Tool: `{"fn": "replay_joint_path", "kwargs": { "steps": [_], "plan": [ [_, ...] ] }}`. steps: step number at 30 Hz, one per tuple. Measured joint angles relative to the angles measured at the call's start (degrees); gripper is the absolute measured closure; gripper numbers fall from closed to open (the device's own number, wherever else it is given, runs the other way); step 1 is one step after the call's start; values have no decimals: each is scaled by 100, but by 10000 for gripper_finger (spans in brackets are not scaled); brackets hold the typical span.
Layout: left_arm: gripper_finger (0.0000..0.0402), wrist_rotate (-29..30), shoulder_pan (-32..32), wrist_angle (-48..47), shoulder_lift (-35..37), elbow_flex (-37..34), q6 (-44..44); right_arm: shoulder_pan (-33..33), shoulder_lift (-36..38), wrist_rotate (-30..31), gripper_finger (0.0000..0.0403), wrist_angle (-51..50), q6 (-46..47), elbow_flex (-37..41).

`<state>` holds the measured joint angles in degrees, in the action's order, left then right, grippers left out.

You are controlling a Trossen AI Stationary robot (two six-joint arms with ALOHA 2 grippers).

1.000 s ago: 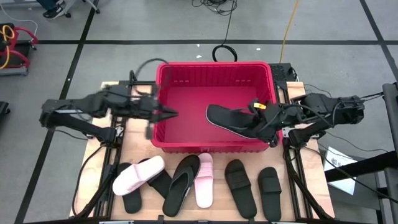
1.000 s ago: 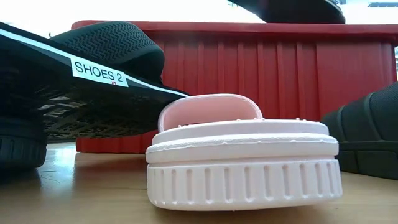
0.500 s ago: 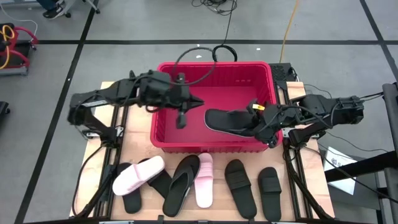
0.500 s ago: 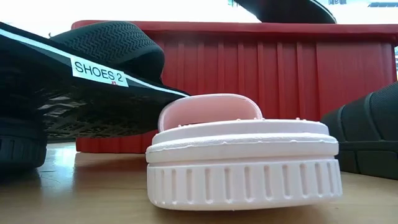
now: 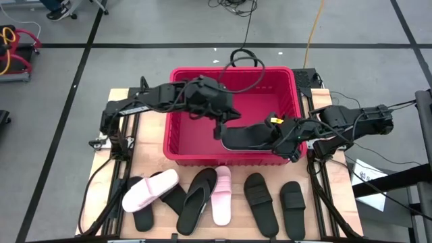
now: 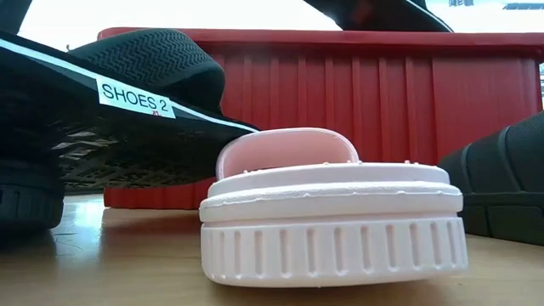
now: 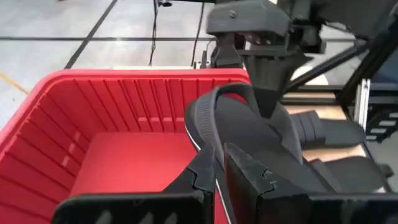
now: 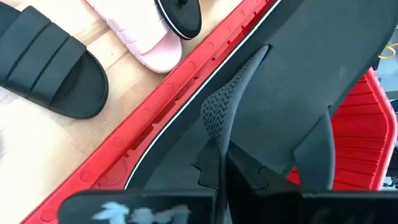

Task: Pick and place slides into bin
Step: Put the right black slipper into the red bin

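The red bin (image 5: 177,101) stands at the table's far middle. My right gripper (image 5: 278,135) is shut on a black thong slide (image 5: 246,137) held over the bin; in the low view the slide (image 6: 365,10) shows above the bin's rim. My left gripper (image 5: 221,128) reaches over the bin from the left, shut, with its tips (image 7: 219,174) at the slide's free end (image 7: 202,124). Several more slides lie on the table in front of the bin: two pink (image 5: 150,189) (image 5: 221,196), the rest black (image 5: 196,201) (image 5: 261,202) (image 5: 292,209). My right gripper pinches the slide's patterned strap (image 8: 217,115) between its two fingers. They come from the table's right, slanting down. The slide is lifted clear above the bin's near wall (image 8: 180,93) and reaches out toward the left. Whether my left gripper touches the slide's free end, I cannot tell.
The bin's slotted walls (image 6: 382,93) rise below both grippers. A black slide labelled "SHOES 2" (image 6: 136,98) leans over another slide close to the low camera, beside a pink slide (image 6: 331,221). Bare wood (image 5: 148,148) shows left of the bin.
My left gripper has swung from the bin's left wall toward the table's right, across the bin, up to the held slide's free end. The slide in my right gripper has shifted slightly left and lies more level.
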<state>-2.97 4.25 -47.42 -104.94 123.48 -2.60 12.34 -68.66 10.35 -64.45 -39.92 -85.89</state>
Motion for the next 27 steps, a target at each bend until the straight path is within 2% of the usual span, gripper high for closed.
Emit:
{"fn": "replay_joint_path", "kwargs": {
  "steps": [7, 13, 17, 19, 21, 23, 27],
  "plan": [
    [360, 0, -101, -35, 98, 0, -880, 0, 0, 15, 403, -2, -24, 0],
    [296, 31, -208, 45, 102, 0, -1203, 0, 4, 33, 403, 12, -20, 0],
    [262, 85, -304, -97, 102, 0, -2455, 2, 7, 304, 403, 96, 7, 0],
    [254, 226, -384, -132, 119, 0, -3204, 0, 40, 334, 403, 84, 13, 0],
    [250, 450, -461, -87, 174, -4, -3586, 0, 63, 334, 403, 125, 7, 0],
    [250, 557, -484, 140, 207, 4, -3393, 2, 76, 320, 403, 148, -6, 0],
    [249, 474, -300, 150, 151, 4, -2082, 2, 76, 315, 403, 147, -80, 0]
  ]
}}
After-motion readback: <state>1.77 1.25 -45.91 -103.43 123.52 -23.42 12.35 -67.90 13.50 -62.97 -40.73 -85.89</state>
